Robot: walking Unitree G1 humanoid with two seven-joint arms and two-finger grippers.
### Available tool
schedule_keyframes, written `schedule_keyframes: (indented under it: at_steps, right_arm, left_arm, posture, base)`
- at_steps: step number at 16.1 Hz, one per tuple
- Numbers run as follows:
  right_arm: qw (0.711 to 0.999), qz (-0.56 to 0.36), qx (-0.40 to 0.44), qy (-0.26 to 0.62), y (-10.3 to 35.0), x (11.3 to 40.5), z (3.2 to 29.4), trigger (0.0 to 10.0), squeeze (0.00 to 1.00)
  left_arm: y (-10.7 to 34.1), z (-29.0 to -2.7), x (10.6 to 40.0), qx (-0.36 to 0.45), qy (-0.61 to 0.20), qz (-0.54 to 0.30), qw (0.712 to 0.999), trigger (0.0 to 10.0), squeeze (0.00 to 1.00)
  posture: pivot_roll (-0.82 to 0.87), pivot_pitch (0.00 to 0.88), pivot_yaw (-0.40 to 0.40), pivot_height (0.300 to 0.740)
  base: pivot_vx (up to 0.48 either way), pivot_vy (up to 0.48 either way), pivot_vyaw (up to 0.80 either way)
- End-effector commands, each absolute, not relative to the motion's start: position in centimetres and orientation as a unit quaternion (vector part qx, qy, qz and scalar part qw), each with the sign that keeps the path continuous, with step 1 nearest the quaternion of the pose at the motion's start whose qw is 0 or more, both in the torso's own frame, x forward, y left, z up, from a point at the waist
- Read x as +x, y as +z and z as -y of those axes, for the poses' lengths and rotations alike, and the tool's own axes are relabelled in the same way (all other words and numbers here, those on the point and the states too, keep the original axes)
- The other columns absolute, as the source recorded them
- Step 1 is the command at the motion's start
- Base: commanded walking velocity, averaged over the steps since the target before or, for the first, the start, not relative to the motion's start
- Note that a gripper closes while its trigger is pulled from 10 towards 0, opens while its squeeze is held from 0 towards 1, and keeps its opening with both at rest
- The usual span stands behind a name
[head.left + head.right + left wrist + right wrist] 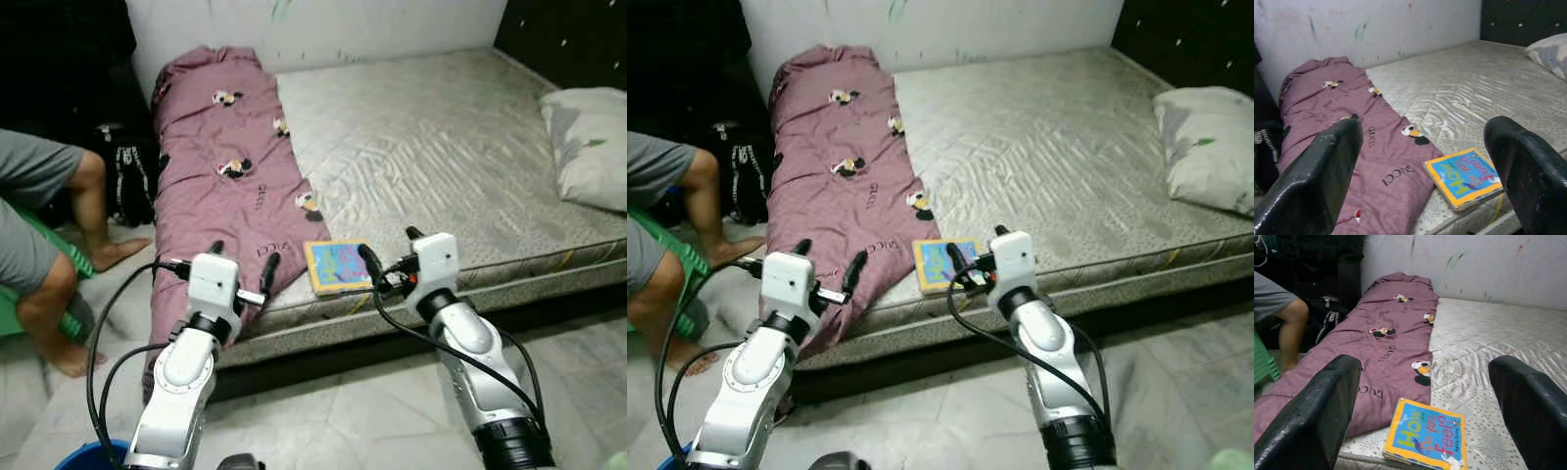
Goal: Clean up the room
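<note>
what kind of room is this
Most likely a bedroom: a bare grey quilted mattress, a folded mauve blanket lying along it, and a pale floral pillow at its far side.

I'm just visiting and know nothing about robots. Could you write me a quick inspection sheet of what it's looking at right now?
Surface: bare grey mattress on a low bed, tiled floor in front.
Job's things: children's book lying flat at the mattress's front edge; purple blanket stretched along the bed's left side, its end hanging over the edge.
Clutter: pillow at the bed's right side; black bag on the floor to the left.
Grippers: left gripper open, in front of the blanket's end; right gripper open, just right of the book.
Cables: black cables looping off both arms.
Surroundings: a person's legs at left; blue tub rim by the robot.
</note>
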State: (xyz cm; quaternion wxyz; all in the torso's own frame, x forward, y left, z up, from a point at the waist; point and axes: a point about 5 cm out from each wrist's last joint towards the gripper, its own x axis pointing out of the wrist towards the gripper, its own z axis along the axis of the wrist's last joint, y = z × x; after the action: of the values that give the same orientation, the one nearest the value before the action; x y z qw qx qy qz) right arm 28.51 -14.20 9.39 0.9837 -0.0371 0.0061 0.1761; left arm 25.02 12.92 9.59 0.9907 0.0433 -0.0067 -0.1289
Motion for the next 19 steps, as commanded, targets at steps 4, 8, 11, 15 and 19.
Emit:
schedule_keyframes:
  at_steps: [4, 8, 11, 15, 19]
  right_arm:
    - [0.983, -0.005, -0.033, 0.179, 9.41, 28.59, 13.83, 10.0, 0.00]
    - [0.982, -0.001, -0.039, 0.187, 9.45, 28.61, 13.56, 10.0, 0.00]
    - [0.982, -0.004, -0.035, 0.186, 9.34, 28.55, 13.57, 10.0, 0.00]
    - [0.981, -0.003, -0.041, 0.190, 9.31, 28.61, 13.67, 10.0, 0.00]
    - [0.980, 0.000, -0.043, 0.196, 9.29, 28.58, 13.45, 10.0, 0.00]
  left_arm:
    - [10.02, -13.17, 25.01, 0.043, -0.132, 0.016, 0.990, 10.0, 0.00]
    - [9.98, -13.17, 24.99, 0.042, -0.134, 0.016, 0.990, 10.0, 0.00]
    - [9.92, -13.12, 24.95, 0.040, -0.136, 0.014, 0.990, 10.0, 0.00]
    - [9.66, -13.02, 25.01, 0.044, -0.131, 0.006, 0.990, 10.0, 0.00]
    - [9.87, -12.95, 24.95, 0.041, -0.140, 0.016, 0.989, 10.0, 0.00]
  posture:
    - [-0.05, 0.000, -0.005, 0.740]
    - [-0.05, 0.000, -0.005, 0.740]
    - [-0.05, 0.000, -0.005, 0.740]
    - [-0.05, 0.000, -0.008, 0.740]
    - [-0.05, 0.000, -0.008, 0.740]
  base:
    - [0.332, 0.000, 0.00]
    - [0.335, 0.000, 0.11]
    - [0.335, 0.000, 0.38]
    - [0.079, 0.000, 0.00]
    - [0.000, 0.000, 0.80]
